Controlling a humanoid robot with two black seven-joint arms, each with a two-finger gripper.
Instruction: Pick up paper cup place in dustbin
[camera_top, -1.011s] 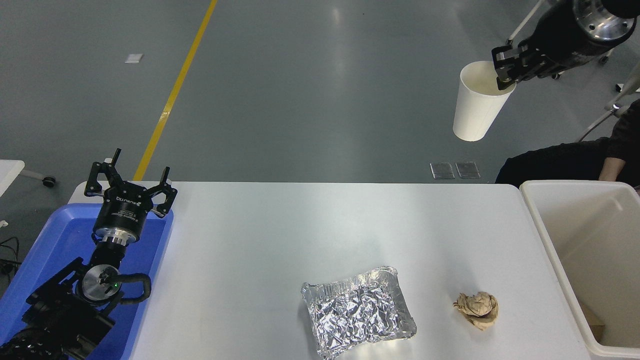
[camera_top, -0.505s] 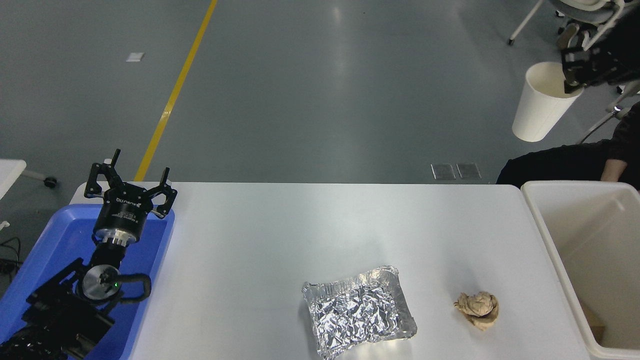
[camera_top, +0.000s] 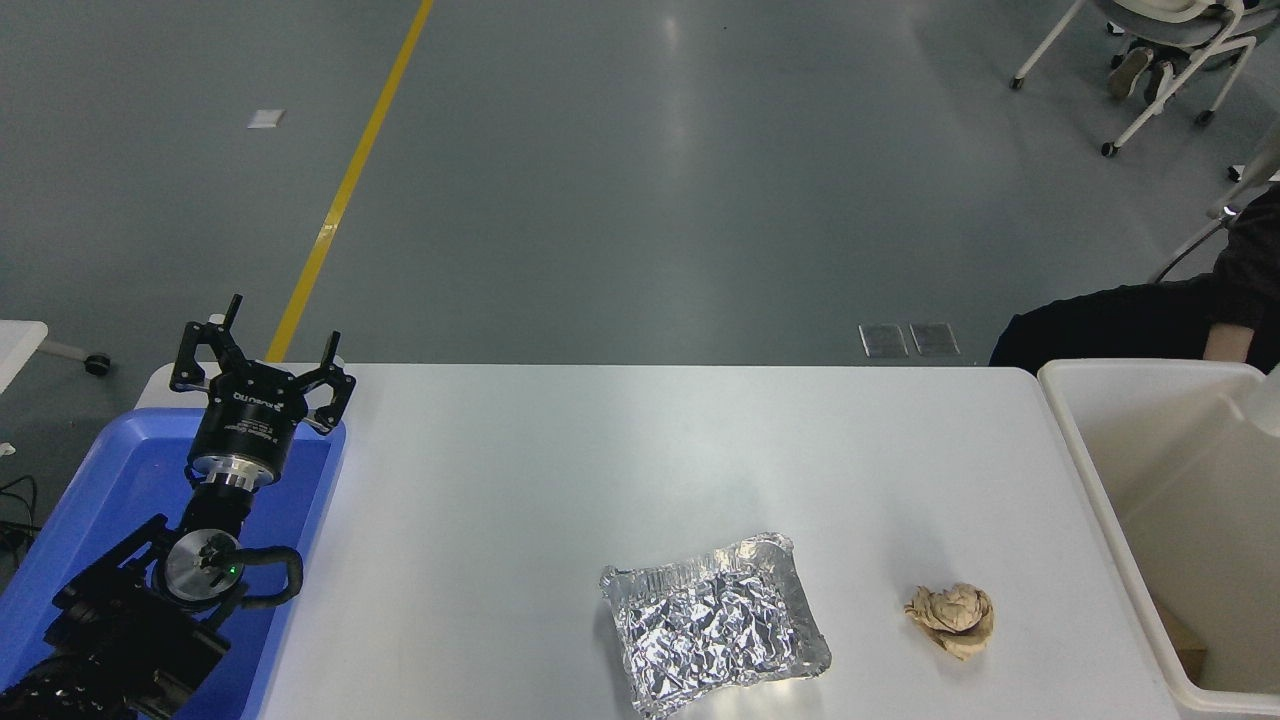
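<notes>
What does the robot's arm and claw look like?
Only the left arm shows. It is black and jointed, with a looping black cable, a round silver disc and a small green light. Its left gripper is a black cylinder with a silver ring, white lettering and thin black fingers.

The worktop (camera_top: 520, 470) lies bare across its whole middle and upper span, so there is wide room to pass there; the only things standing on it are the crinkled foil tray (camera_top: 715, 625) at lower centre and the crumpled brown paper ball (camera_top: 952, 620) well apart to its right, with a bare lane between them. At the frame's right edge the dustbin (camera_top: 1085, 470) walls off that side with its thick rim. At lower left the parked left tool (camera_top: 262, 372), fingers spread, hangs over the blue tray (camera_top: 100, 480).
</notes>
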